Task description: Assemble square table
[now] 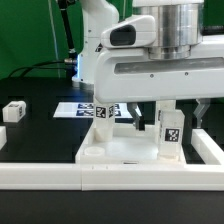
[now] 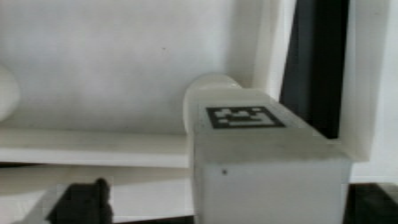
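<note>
The square table's white slab (image 1: 125, 150) lies in the middle of the black table, and its rim also shows in the wrist view (image 2: 107, 110). A stubby white leg (image 1: 171, 131) with a marker tag stands upright at the slab's corner on the exterior view's right; it takes up the lower middle of the wrist view (image 2: 267, 165). My gripper (image 1: 182, 116) hangs over this leg and straddles it (image 2: 228, 203). It is open: one dark finger (image 2: 84, 200) stands clear of the leg, while the other is close by the leg's opposite side. Another leg (image 1: 13, 110) lies far off at the exterior view's left.
The long white L-shaped rail (image 1: 90, 176) runs along the front and up the exterior view's right side. The marker board (image 1: 90, 110) lies behind the slab. The robot base and cables stand at the back.
</note>
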Tool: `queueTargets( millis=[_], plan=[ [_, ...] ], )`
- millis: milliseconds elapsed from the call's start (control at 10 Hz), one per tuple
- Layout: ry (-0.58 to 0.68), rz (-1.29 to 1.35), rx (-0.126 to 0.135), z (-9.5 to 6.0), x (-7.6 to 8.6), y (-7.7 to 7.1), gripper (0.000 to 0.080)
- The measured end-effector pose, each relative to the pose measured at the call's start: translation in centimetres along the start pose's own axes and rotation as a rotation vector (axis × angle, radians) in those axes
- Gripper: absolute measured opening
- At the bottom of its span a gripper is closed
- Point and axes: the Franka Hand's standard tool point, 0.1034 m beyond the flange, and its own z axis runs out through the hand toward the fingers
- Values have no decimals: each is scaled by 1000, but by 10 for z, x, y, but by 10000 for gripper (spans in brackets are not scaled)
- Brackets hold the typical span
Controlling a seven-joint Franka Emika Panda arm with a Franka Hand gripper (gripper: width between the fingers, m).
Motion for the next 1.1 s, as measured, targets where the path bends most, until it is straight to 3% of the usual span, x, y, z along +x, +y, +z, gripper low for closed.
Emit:
queueTargets(
  millis=[100,300,800,900,1000,1100],
  plan=[
    [0,13,0,0,0,0,336],
    [0,121,1,0,0,0,291],
    [17,547,4,2,0,-3,291],
    [16,721,13,3,-1,-7,291],
    [23,911,44,3,-1,-9,291],
    [19,1019,55,4,-2,-11,291]
  ],
)
